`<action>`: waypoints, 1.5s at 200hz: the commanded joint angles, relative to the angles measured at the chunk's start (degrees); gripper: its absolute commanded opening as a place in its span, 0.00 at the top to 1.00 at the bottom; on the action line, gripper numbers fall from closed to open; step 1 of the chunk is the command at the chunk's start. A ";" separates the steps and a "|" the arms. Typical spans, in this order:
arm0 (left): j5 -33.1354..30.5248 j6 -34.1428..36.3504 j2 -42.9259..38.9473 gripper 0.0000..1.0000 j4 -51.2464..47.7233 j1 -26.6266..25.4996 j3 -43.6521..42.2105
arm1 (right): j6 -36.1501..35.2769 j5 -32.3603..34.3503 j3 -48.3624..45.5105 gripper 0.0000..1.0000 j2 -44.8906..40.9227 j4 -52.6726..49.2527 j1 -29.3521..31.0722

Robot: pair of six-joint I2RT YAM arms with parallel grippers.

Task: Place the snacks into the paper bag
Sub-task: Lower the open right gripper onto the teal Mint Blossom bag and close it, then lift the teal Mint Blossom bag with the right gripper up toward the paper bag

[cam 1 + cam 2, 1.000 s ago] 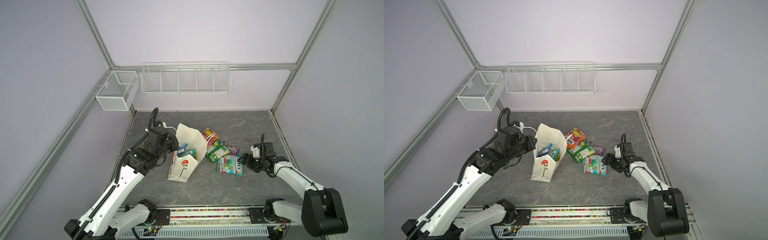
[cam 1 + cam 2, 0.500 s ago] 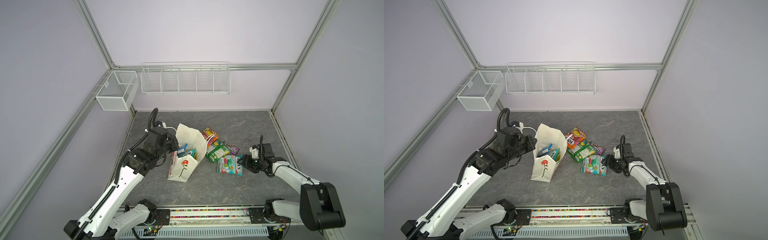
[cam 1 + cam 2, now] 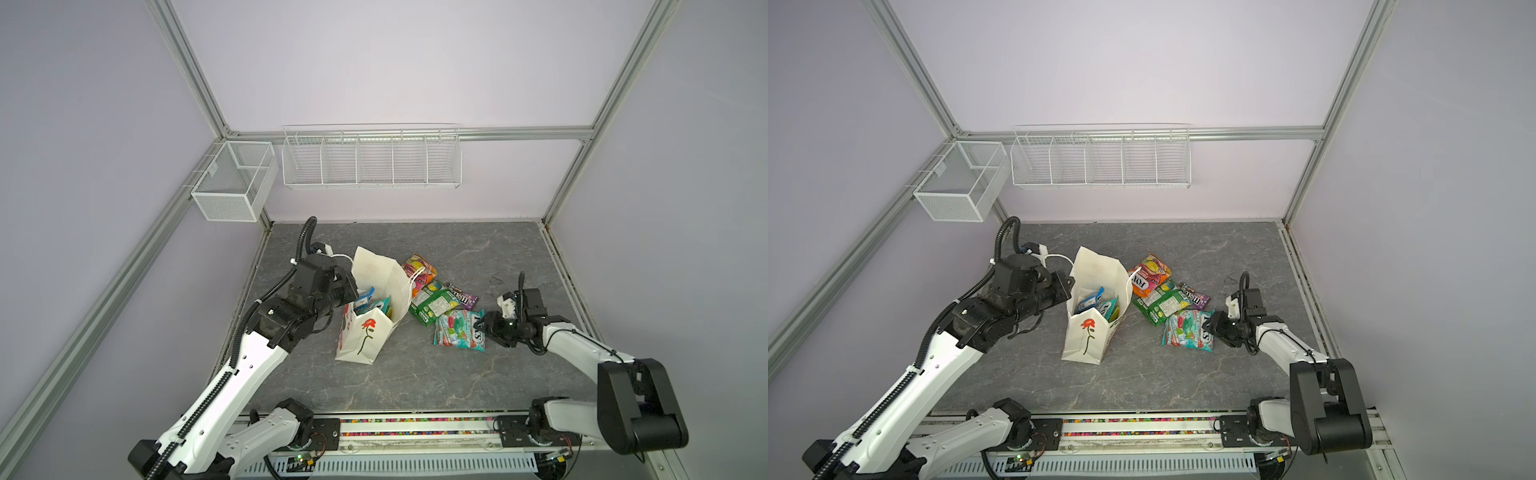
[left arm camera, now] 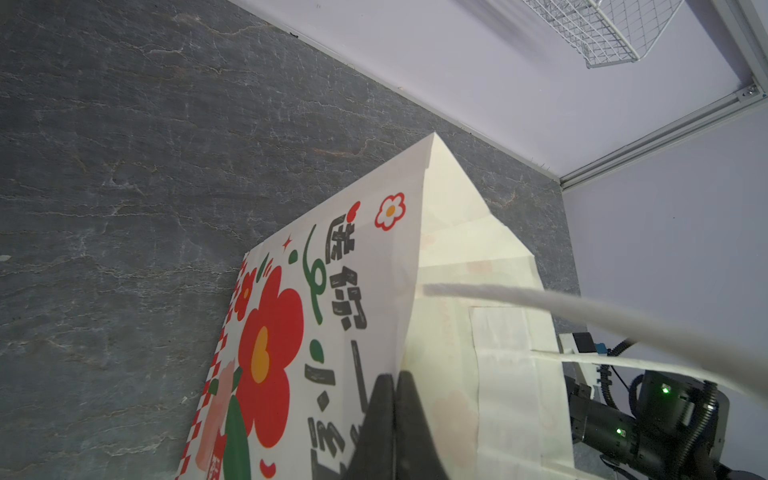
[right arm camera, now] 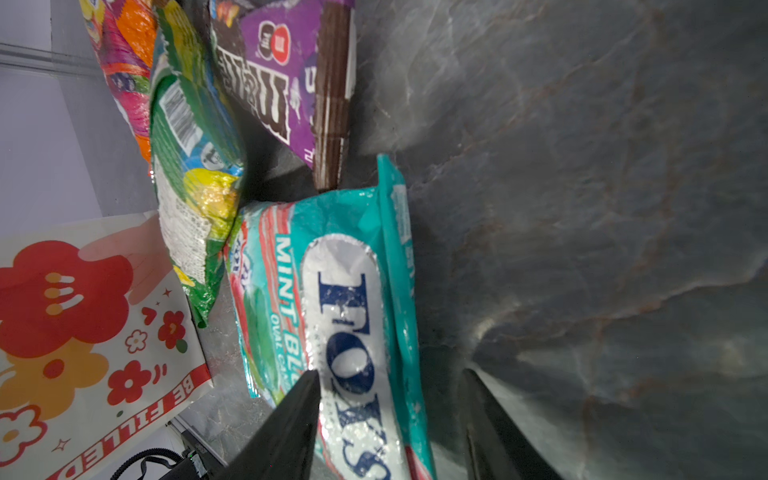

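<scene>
Bag: white paper bag [image 3: 365,332] stands upright mid-counter [image 3: 415,374], mouth open.
L pincer [image 4: 395,399]: mine, pinched shut on bag's rim; I judge it's steadying the mouth.
In bag: blue bar wrapper [image 3: 363,300] & teal pack [image 3: 382,307] show at top; any deeper, can't tell.
On counter: orange pack [image 3: 419,270], green pack [image 3: 434,305], purple pack [image 3: 463,296], teal FOX'S pack [image 3: 459,332], clustered just beside bag.
R pincer [image 5: 390,374]: mine, jaws part-open astride end of teal FOX'S pack, not clamped.
Progress: approx under half done, I judge; 4+ packs to go.
</scene>
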 commanded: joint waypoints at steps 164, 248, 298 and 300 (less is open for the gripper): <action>-0.37 -0.45 -0.12 1.00 1.06 -0.29 -0.28 | 0.65 -2.32 0.50 0.80 2.60 1.42 -0.36; -0.35 -0.37 0.28 1.00 1.24 -0.29 -0.26 | -0.35 -2.92 1.03 0.94 0.29 0.00 -0.35; -0.34 -0.51 -0.01 1.00 1.41 -0.29 -0.65 | -1.11 -4.40 1.52 0.93 -4.17 -1.64 -0.32; -0.35 -0.51 -0.02 1.00 1.41 -0.29 -0.62 | -1.11 -4.45 1.55 0.94 -4.42 -1.73 -0.36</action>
